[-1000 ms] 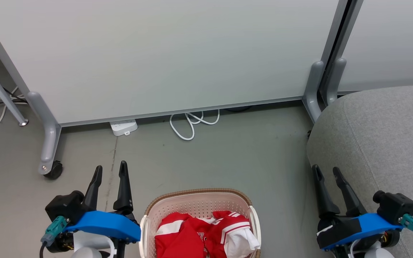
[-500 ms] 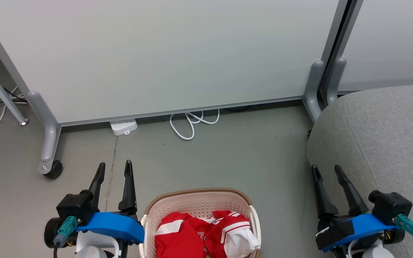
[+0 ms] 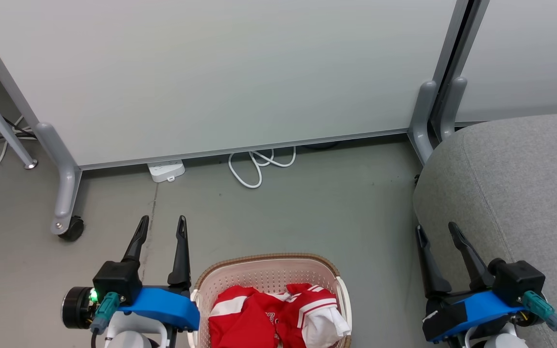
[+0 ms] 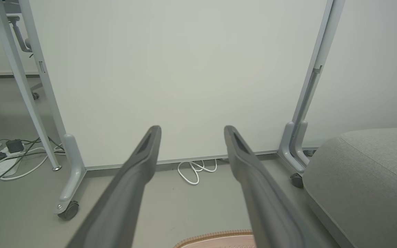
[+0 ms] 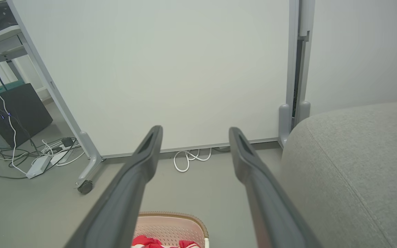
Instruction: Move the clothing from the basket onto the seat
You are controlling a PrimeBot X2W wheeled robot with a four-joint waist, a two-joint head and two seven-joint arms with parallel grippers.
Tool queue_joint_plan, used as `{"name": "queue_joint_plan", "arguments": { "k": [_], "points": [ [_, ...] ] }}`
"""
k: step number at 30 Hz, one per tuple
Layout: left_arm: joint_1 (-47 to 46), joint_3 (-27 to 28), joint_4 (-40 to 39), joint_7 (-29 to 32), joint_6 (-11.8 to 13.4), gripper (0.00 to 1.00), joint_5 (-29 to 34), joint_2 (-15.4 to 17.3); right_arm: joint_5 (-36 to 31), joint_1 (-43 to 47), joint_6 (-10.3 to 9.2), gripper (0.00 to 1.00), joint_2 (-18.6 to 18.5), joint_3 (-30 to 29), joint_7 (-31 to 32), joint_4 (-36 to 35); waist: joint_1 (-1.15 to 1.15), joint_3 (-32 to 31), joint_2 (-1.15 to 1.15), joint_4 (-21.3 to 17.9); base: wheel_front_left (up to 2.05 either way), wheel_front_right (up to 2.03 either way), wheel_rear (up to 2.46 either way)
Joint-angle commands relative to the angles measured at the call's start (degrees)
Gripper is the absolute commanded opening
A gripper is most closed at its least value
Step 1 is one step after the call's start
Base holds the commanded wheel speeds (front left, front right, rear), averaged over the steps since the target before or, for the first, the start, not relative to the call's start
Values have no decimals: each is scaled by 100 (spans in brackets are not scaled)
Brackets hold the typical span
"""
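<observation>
The red clothing (image 3: 278,316) with white stripes lies bunched in the cream basket (image 3: 269,261) at the bottom middle of the head view; a red edge of the clothing (image 5: 157,243) also shows in the right wrist view, inside the basket (image 5: 174,220). My left gripper (image 3: 161,223) stands open just left of the basket, empty, fingers pointing away. My right gripper (image 3: 436,230) is open and empty beside the near edge of the grey seat (image 3: 525,183). The basket's brown rim (image 4: 215,237) peeks in at the bottom of the left wrist view, with the seat (image 4: 367,172) at right.
A white partition panel (image 3: 220,72) on grey castor feet (image 3: 68,227) stands across the back. A power strip (image 3: 166,171) and a coiled white cable (image 3: 259,166) lie on the grey floor under it. More cables (image 5: 29,158) lie at the far left.
The left arm has shifted a little inward toward the basket. The left gripper has moved right and its fingers have turned to lean more to the right. Clothing and basket are unmoved.
</observation>
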Motion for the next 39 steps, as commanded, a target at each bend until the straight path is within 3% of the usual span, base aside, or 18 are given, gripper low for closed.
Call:
{"name": "queue_joint_plan", "arguments": {
  "k": [1,18,39],
  "points": [
    [-79,-20,-5,-40,-11,100,101,3,-106,-69,12,100,-40,0,-44,6,0,3,0,0,0,0,0],
    [-105,-97,98,-213,-19,100,765,-8,-699,-80,9,100,-45,50,-219,91,0,-10,0,8,0,0,0],
    [-252,-257,309,-209,-175,100,689,-14,-593,-139,9,100,-44,85,-213,98,0,146,0,-90,0,0,0]
  ]
}}
